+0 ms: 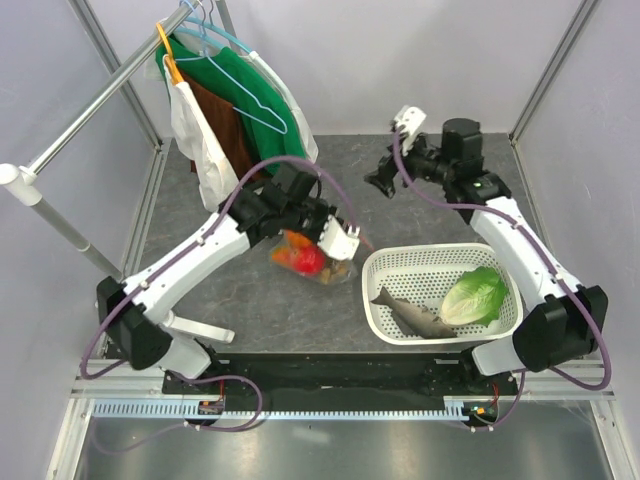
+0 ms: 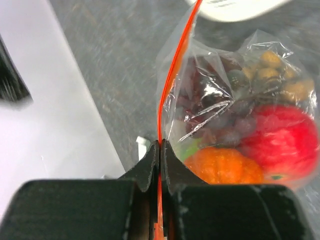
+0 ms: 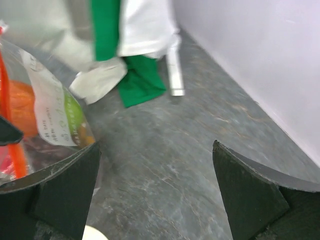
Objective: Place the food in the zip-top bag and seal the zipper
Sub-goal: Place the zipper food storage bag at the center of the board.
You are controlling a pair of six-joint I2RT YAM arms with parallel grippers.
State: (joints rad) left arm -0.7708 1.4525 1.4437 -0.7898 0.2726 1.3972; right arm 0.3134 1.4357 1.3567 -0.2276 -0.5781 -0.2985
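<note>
Wrist view alone shows left gripper point(image 2: 160, 147) clamped on zipper point(image 2: 170, 72); right gripper point(image 3: 155, 145) gapes empty.

The left arm point(image 1: 190, 257) stretches toward the middle, the left gripper point(image 2: 159, 150) pinched tight on the zipper point(image 2: 171, 75). The right arm point(image 1: 517, 242) reaches far back and bends leftward — the right gripper point(image 3: 155, 165) hangs with fingers point(image 3: 250, 195) spread wide.

Zipper point(image 2: 172, 67) runs btwn left jaws, shows again below; bag point(image 3: 45, 115) cut by left edge.

White arm links point(image 1: 190, 258), black joints point(image 1: 462, 138), purple cables point(image 1: 290, 158), black wedge-shaped claw fingers point(image 3: 250, 195)
</note>
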